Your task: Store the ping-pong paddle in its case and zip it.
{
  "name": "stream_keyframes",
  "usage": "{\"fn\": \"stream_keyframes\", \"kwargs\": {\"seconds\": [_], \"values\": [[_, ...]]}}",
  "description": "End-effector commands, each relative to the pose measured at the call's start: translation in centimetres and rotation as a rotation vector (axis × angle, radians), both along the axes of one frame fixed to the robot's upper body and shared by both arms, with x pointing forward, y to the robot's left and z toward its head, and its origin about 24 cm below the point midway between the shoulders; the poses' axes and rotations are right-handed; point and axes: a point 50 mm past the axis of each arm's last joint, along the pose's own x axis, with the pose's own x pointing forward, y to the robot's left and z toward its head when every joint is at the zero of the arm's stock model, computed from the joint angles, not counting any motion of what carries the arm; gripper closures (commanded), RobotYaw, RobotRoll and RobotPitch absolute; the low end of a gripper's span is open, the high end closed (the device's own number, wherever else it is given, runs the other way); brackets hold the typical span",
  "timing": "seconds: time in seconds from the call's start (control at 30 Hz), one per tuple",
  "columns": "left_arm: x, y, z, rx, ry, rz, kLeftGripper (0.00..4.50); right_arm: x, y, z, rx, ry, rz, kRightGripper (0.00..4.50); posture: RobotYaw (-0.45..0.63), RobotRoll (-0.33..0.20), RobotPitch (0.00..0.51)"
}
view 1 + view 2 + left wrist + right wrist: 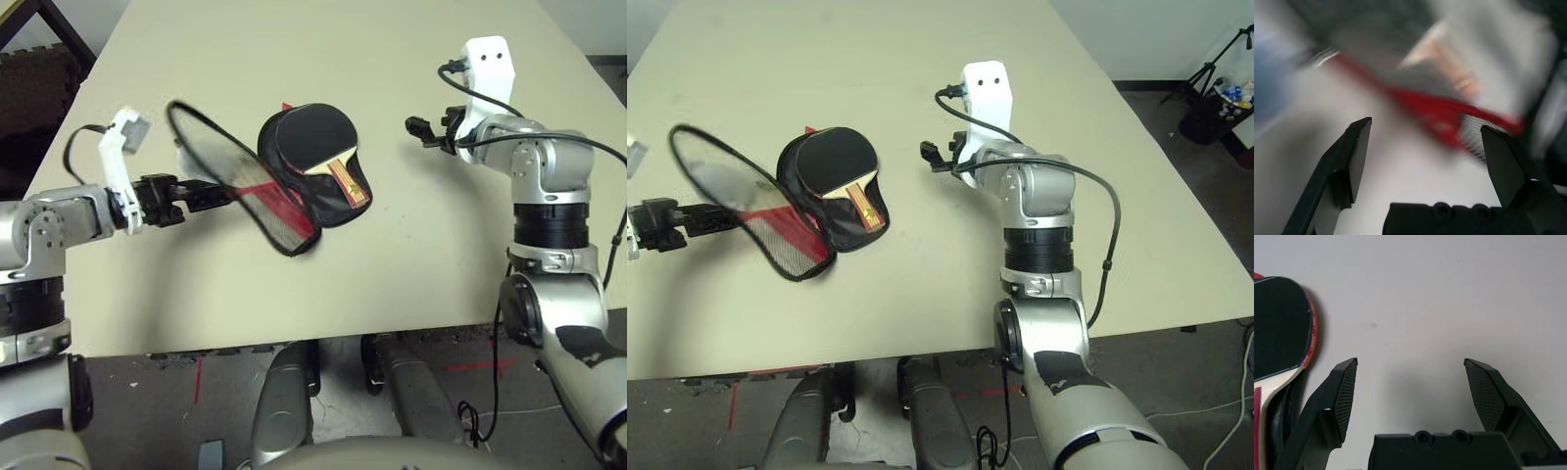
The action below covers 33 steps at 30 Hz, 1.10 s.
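Observation:
The ping-pong paddle [306, 137] lies black face up in the lower half of the open case [333, 210], its wooden handle [345, 181] pointing toward the table's front. The case's mesh lid [223, 159] with its red panel [275, 206] stands tilted up to the left of the paddle. My left gripper [217, 194] is open right beside the lid's outer side; in the left wrist view its fingers [1359, 152] stand wide apart, with the blurred red panel [1425, 105] ahead. My right gripper [415, 127] hovers open to the right of the case, with the paddle [1278, 323] beside it.
The beige table [411, 255] has bare room in front of the case and to its right. Its front edge [294, 343] runs just before my body. A dark mat [34, 93] lies past the left edge, and a tripod [1215, 69] stands on the floor at far right.

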Motion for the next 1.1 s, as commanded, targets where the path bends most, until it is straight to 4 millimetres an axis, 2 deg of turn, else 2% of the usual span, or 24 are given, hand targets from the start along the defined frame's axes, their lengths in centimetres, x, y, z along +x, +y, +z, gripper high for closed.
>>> {"fn": "stream_keyframes", "kwargs": {"seconds": [0.03,0.17,0.3,0.33,0.47,0.57,0.77,1.1], "values": [[1.1,0.2,0.2,-0.038,-0.023,0.055,0.00,0.0,-0.1,0.2,0.011,-0.011,-0.003,0.01,-0.04,0.000,0.236],[3.6,0.3,0.2,-0.064,-0.102,0.162,0.00,0.0,0.1,-0.1,0.076,0.027,0.018,0.01,-0.04,0.000,0.233],[4.8,0.7,0.7,-0.080,-0.166,0.260,0.00,-0.3,0.5,-0.5,0.155,0.085,0.059,0.01,-0.04,0.000,0.232],[4.8,0.9,0.9,-0.082,-0.180,0.274,0.00,-0.4,0.6,-0.6,0.174,0.092,0.062,0.01,-0.04,0.000,0.231],[4.8,1.3,1.2,-0.108,-0.220,0.327,0.00,-2.0,1.6,-2.5,0.384,0.394,0.207,0.01,-0.04,0.000,0.232],[4.6,1.4,0.9,-0.112,-0.218,0.335,0.00,-2.5,2.1,-3.6,0.473,0.493,0.242,0.01,-0.04,0.000,0.233],[4.3,0.9,0.4,-0.120,-0.205,0.330,0.00,-3.0,3.7,-5.4,0.576,0.593,0.337,0.01,-0.03,0.000,0.236],[4.3,0.4,0.3,-0.136,-0.203,0.338,0.00,-2.9,5.6,-6.9,0.648,0.714,0.298,0.01,-0.01,0.000,0.239]]}}
